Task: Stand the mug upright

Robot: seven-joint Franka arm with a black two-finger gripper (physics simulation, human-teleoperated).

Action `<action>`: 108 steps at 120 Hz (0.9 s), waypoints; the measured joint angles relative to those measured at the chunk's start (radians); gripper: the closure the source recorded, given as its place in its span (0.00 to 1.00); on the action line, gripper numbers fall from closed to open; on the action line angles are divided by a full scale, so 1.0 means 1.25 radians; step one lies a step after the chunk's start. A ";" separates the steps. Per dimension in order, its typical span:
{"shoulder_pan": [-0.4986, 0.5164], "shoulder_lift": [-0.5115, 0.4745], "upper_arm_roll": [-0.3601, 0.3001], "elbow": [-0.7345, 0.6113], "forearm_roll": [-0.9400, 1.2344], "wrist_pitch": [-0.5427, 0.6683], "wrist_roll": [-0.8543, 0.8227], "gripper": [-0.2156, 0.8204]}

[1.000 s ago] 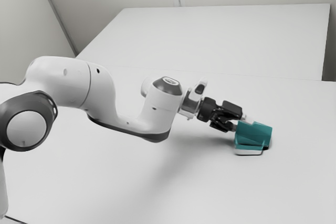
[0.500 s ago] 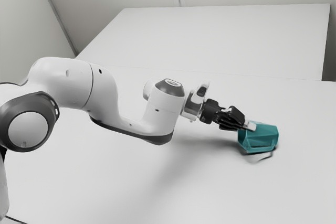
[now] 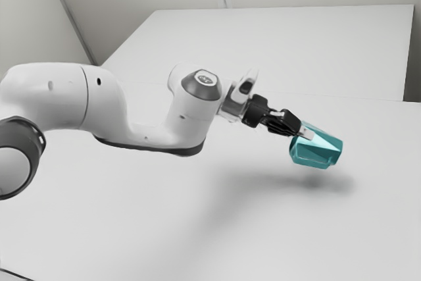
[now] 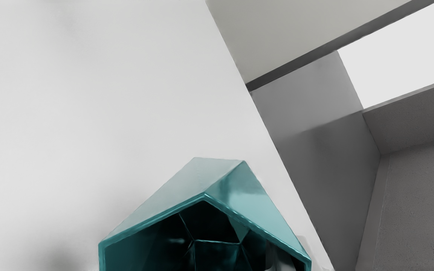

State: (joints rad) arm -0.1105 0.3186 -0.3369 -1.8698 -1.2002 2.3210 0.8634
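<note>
Teal, faceted, glossy mug [image 3: 320,153] hangs tilted above the smooth pale table [image 3: 145,228], its mouth toward your black two-finger pincer [image 3: 303,132], whose fingers stand nearly together, pinching its wall for you, one inside, one outside

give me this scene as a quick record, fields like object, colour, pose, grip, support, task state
object: mug
colour: teal
shape: faceted, angular sides
pose: tilted, open end toward the tool
grip: tool closed on the mug's wall, one finger inside the mug, the other outside
support: held above the table, its shadow on the tabletop beneath
arm: reaches in from the exterior view's left
task state: mug lifted, not yet upright
</note>
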 joint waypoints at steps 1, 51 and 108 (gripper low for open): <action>0.001 -0.004 0.000 -0.001 0.012 0.000 -0.004 0.97; 0.112 -0.137 0.008 -0.002 0.688 -0.154 -0.299 0.97; 0.178 -0.174 0.008 -0.038 1.000 -0.278 -0.558 0.97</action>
State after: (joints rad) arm 0.1120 0.1005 -0.3266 -1.9171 0.0496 1.9729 0.1660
